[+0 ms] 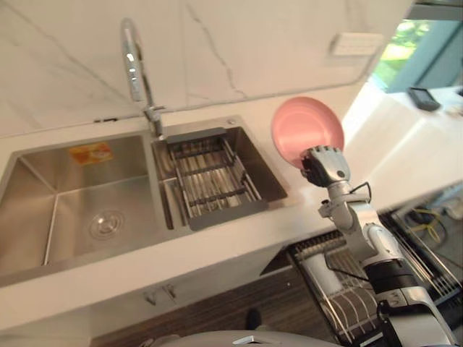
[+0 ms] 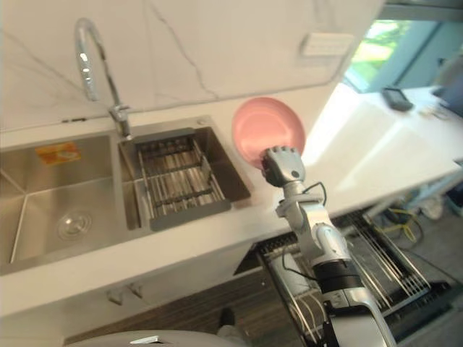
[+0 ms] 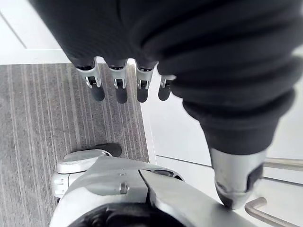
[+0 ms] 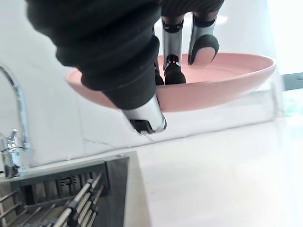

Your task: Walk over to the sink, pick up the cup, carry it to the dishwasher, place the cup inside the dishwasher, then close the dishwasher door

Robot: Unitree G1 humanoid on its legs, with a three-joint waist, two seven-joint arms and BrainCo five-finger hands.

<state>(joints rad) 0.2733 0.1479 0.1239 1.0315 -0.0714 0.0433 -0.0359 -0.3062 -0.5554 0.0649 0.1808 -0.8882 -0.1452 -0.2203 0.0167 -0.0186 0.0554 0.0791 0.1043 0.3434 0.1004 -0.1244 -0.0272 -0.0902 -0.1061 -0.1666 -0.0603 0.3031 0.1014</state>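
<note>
A pink plate (image 1: 307,130) is held up by its rim, roughly level, above the white counter (image 1: 405,144), just right of the sink (image 1: 43,155). My right hand (image 1: 325,165) is shut on it; in the right wrist view the fingers (image 4: 173,71) curl inside the pink plate (image 4: 227,85) and the thumb (image 4: 147,118) presses on its underside. Below the right arm, the open dishwasher's wire rack (image 1: 347,289) sticks out under the counter. My left hand (image 3: 116,87) hangs over the grey floor with straight fingers, holding nothing.
The sink has two steel basins; the right one holds a wire drain rack (image 1: 210,177). A chrome faucet (image 1: 134,65) rises behind it. A wall socket (image 1: 354,43) sits on the marble backsplash, and a dark flat object (image 1: 423,97) lies on the far counter.
</note>
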